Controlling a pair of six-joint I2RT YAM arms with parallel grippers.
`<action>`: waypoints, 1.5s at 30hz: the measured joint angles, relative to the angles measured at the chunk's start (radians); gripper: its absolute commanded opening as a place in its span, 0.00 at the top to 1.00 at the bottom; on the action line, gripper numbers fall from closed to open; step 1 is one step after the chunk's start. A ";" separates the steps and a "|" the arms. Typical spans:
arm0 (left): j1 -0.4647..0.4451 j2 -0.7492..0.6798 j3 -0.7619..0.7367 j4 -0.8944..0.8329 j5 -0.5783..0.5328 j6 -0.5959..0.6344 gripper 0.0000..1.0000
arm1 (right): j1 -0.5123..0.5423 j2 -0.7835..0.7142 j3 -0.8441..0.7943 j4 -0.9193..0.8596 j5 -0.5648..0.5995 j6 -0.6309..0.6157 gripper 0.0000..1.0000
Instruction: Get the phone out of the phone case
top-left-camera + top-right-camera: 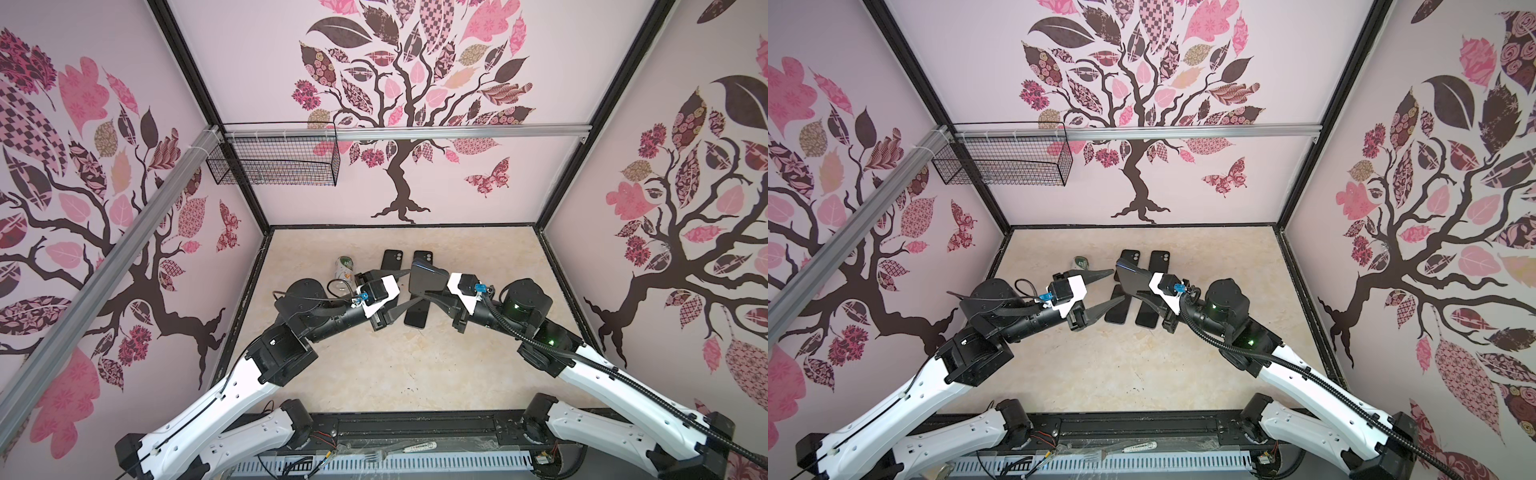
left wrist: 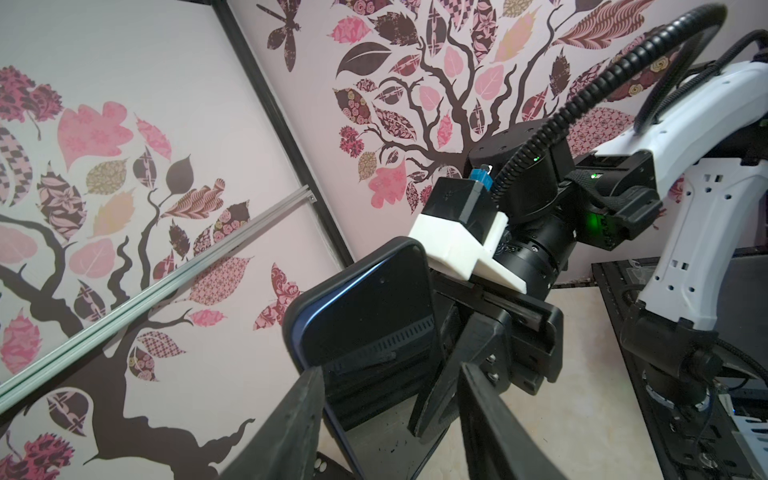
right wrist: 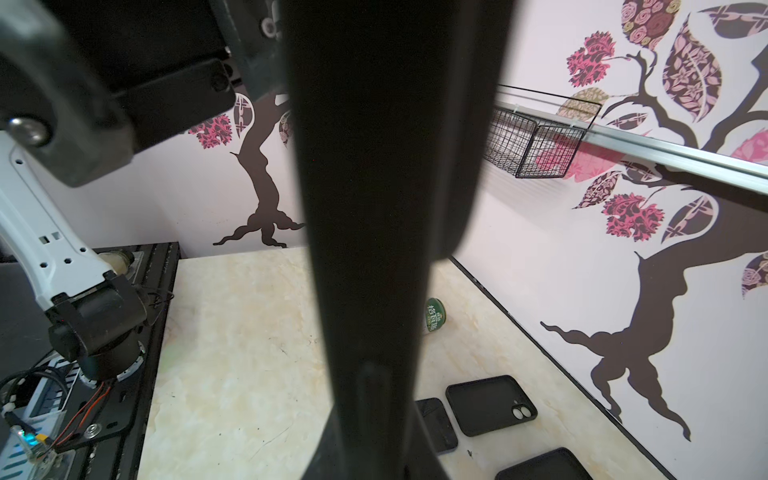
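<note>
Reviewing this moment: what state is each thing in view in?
Blue-edged phone in black case: not yet separated, held above the table.
Right claw: shut on it.
Left claw: open, close to it.
Empty black phone cases: two, flat on table.
Bare dark phones: two, flat on table.

Beige marbled tabletop (image 1: 1100, 374): green can (image 1: 1080, 262), two empty black cases (image 1: 1128, 258) far end, two phones (image 1: 1145, 320) just nearer.

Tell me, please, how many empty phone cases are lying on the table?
2. Both lie side by side at the far end of the table: the left case and the right case. Others may be hidden.
</note>
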 measured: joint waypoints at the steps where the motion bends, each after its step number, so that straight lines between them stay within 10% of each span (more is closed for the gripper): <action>1: -0.008 0.003 0.002 0.005 -0.005 0.010 0.47 | 0.000 0.000 0.000 0.000 0.002 0.000 1.00; 45: -0.019 0.034 0.040 0.026 -0.087 0.051 0.76 | -0.003 -0.014 -0.001 -0.020 -0.051 -0.037 1.00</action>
